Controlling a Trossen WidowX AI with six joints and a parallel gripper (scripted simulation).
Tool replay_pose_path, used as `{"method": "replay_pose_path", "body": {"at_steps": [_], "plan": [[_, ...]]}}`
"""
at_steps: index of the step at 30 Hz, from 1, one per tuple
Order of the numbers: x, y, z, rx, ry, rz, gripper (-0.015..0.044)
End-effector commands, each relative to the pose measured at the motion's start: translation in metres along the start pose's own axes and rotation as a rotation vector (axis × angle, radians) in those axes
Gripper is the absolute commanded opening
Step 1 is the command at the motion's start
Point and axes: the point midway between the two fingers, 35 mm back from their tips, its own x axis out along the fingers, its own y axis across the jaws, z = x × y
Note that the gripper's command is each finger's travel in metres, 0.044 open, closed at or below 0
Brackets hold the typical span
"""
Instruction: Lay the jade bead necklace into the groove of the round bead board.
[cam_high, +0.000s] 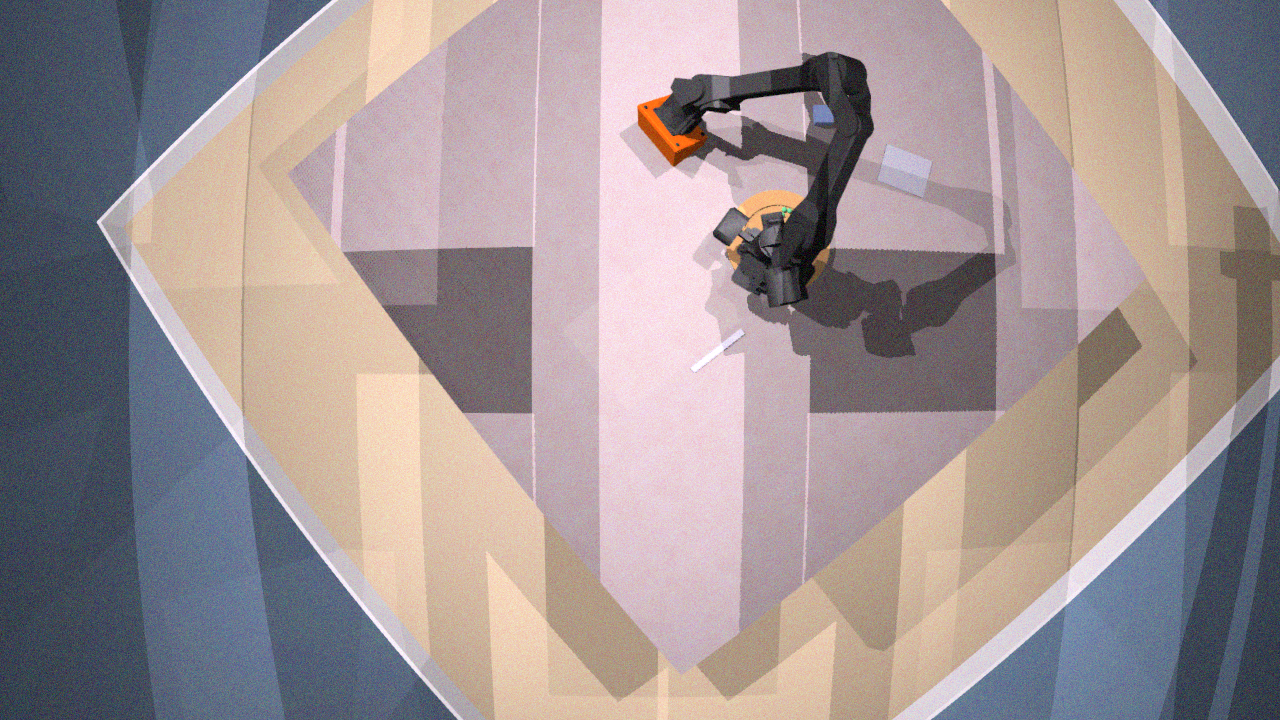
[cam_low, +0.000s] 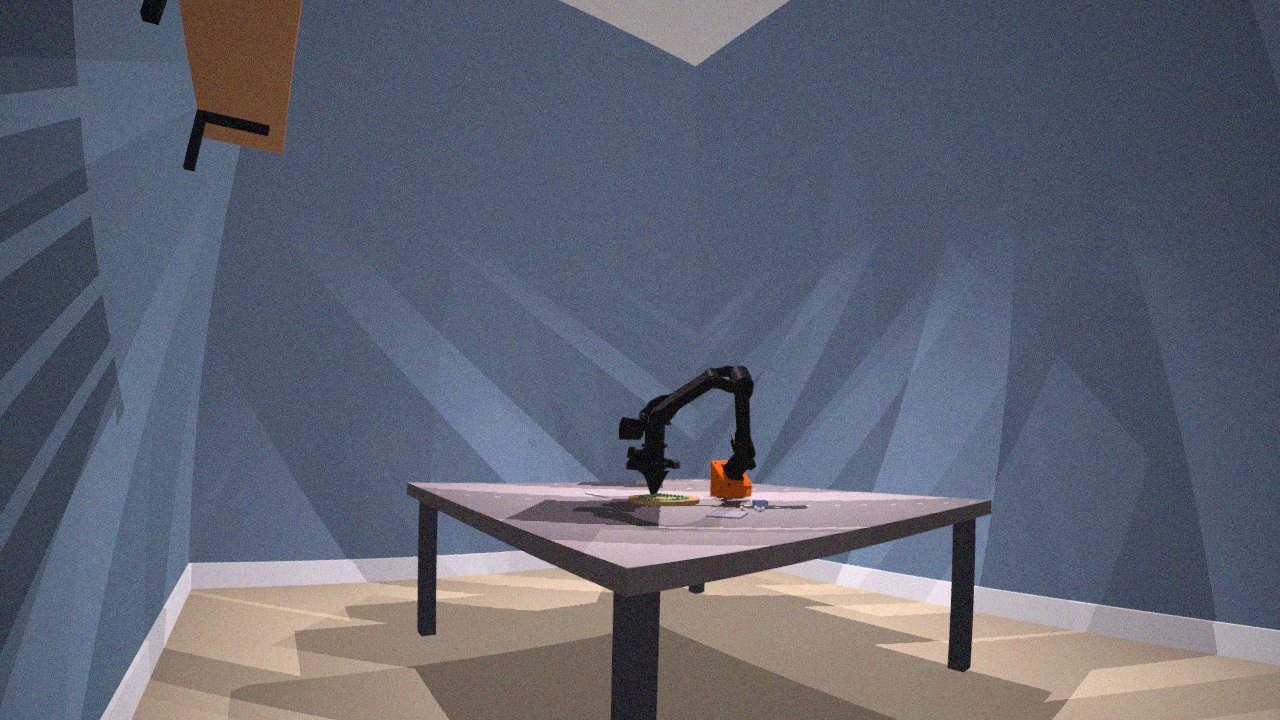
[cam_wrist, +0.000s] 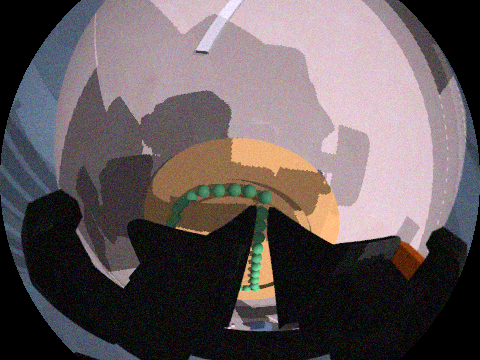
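The round bead board lies flat on the table, tan with a thin circular groove. The green jade necklace lies on it. In the wrist view its far and left beads curve along the groove. Its right side runs nearly straight across the inside, and the groove's right arc shows without beads. My gripper points down at the board and is shut on the necklace at the beads below its far right corner. The arm hides most of the board from above, and the fingers hide the lower left beads.
The orange arm base stands behind the board. A white strip lies on the opposite side. A small blue block and a pale square sheet lie to the right of the base.
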Motion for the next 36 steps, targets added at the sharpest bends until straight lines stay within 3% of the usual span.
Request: {"method": "replay_pose_path", "body": {"at_steps": [1,21,36], "plan": [[-0.004,0.000,0.000,0.000,0.001,0.003,0.0000],[0.003,-0.012,0.008,0.000,0.000,0.002,0.0000],[-0.003,-0.012,0.009,-0.003,-0.001,0.003,0.0394]]}}
